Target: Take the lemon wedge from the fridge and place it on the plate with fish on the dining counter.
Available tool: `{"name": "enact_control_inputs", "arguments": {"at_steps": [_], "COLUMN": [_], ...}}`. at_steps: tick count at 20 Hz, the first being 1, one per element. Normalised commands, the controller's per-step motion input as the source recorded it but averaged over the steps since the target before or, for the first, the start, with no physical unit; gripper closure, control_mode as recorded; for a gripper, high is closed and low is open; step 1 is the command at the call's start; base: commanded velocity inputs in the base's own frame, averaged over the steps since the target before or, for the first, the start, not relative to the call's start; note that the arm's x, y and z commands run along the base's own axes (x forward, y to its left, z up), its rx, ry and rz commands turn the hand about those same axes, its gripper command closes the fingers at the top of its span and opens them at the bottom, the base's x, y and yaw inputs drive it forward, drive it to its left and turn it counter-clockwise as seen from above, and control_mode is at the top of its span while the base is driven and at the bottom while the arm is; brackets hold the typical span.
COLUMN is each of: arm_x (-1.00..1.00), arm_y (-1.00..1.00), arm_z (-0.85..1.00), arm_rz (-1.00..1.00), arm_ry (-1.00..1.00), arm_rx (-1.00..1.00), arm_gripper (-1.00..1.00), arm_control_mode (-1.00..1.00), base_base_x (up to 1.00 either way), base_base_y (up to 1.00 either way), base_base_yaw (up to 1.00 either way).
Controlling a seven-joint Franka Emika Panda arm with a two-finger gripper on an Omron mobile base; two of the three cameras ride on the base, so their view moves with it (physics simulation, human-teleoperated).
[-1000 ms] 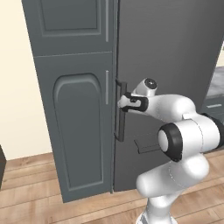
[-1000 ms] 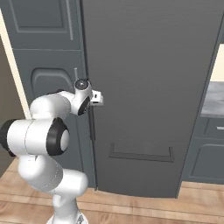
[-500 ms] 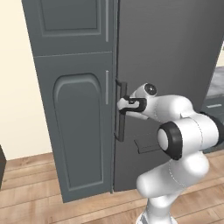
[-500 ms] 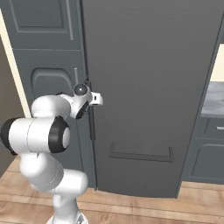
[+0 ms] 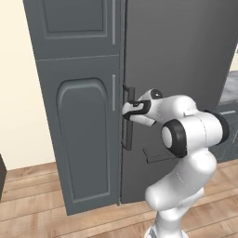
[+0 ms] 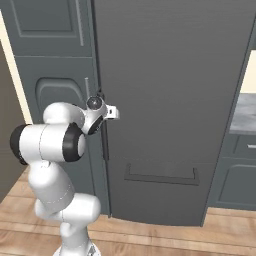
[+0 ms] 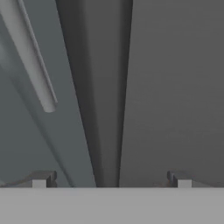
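With the fridge [image 5: 186, 69] shut, we've got jaws spread wide around its bar handle [image 5: 128, 118], gripper [image 5: 126, 110] not clamped. Door's stiff, heavy; grip mid-bar. Lemon wedge presumably inside: tiny, slippery, pinch lightly.

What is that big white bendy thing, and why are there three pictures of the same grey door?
The white thing is a robot arm. At its end sits a gripper with two jaws, a bit like a thumb and one finger. Two cameras ride behind the arm, one on each side, so both show the arm reaching toward the tall dark fridge. The third camera sits on the hand itself and looks straight ahead, very close to the door. There you see the two dark fingertips spread apart, with the fridge's long dark handle running between them. The jaws are open and hold nothing yet. The door is shut. Beside the fridge stands a panelled cabinet with a thin silver handle.
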Motion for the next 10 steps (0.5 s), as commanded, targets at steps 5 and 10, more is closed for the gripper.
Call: {"name": "enact_control_inputs", "arguments": {"at_steps": [5, 10], "arm_x": [0.27, 0.23], "arm_y": [0.02, 0.09], "arm_z": [-0.12, -0.23], "arm_rz": [0.00, 0.00], "arm_ry": [0.00, 0.00], "arm_rx": [0.00, 0.01], "arm_gripper": [-1.00, -1.00], "arm_control_mode": [-1.00, -1.00], "base_base_x": [0.00, 0.00], "base_base_y": [0.00, 0.00], "base_base_yaw": [0.00, 0.00]}}
